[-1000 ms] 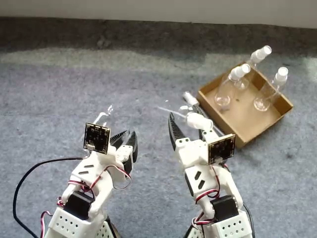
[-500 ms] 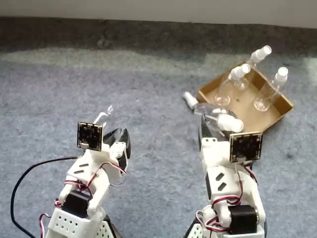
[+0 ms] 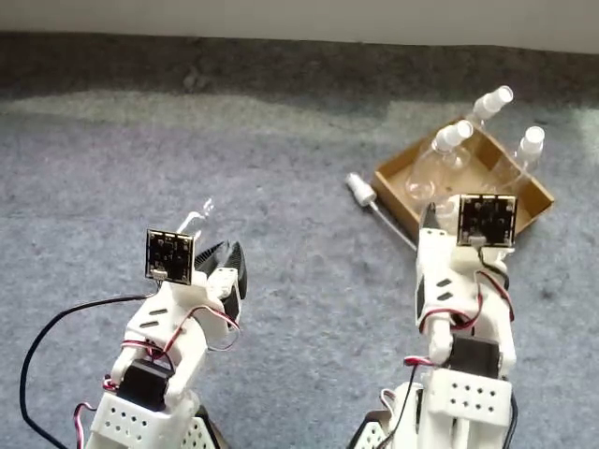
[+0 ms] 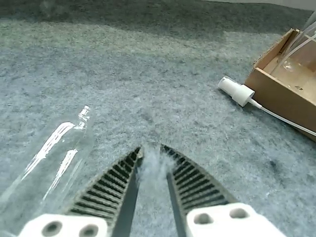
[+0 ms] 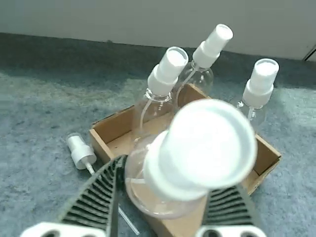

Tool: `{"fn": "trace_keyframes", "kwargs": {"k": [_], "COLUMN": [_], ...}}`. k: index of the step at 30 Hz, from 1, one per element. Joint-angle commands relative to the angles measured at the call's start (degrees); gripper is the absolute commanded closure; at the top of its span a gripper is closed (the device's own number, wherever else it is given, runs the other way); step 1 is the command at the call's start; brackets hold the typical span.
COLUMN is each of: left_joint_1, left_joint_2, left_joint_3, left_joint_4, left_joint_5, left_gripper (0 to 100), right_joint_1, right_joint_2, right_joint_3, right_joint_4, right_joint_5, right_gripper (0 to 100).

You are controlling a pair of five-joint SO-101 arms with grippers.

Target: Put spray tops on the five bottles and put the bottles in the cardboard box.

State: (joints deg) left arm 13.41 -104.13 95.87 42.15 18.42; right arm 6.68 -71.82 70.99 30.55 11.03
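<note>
The cardboard box [image 3: 541,198] lies on grey carpet [image 3: 281,140] and serves as the reference point.

Right gripper [image 5: 163,197]: its jaws are clamped on the neck of the held bottle [image 5: 202,143], one ribbed finger on each side. This bottle has a white spray top fitted and is positioned over the near edge of the box.

Inside the box, three capped bottles [image 5: 165,74] stand leaning, each with a white spray top. One of them rests against the far corner with its top projecting past the rim.

A loose spray top [image 3: 360,190] lies on the carpet just outside the box, near one corner. Its thin dip tube runs along the outer wall.

Left gripper [image 4: 150,168]: its jaws are fully shut and hold nothing. The fingertips are low over the carpet, well apart from the box.

An uncapped bottle [image 4: 54,153] lies on its side just beside the left gripper, with its open neck directed roughly toward the far side of the carpet.
</note>
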Motion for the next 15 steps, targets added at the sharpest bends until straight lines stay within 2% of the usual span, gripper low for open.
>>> {"fn": "trace_keyframes", "kwargs": {"k": [1, 15], "left_joint_1": [-0.66, -0.40], "left_joint_2": [-0.75, -0.75], "left_joint_3": [0.84, 1.19], "left_joint_4": [0.00, 0.00], "left_joint_5": [0.18, 0.18], "left_gripper": [100, 100], "right_joint_1": [2.77, 2.86], "right_joint_2": [7.69, 34.24], "right_joint_3": [-6.02, -25.71], "right_joint_4": [-6.55, -8.13], "right_joint_5": [0.70, 0.70], "right_gripper": [91.6, 91.6]}}
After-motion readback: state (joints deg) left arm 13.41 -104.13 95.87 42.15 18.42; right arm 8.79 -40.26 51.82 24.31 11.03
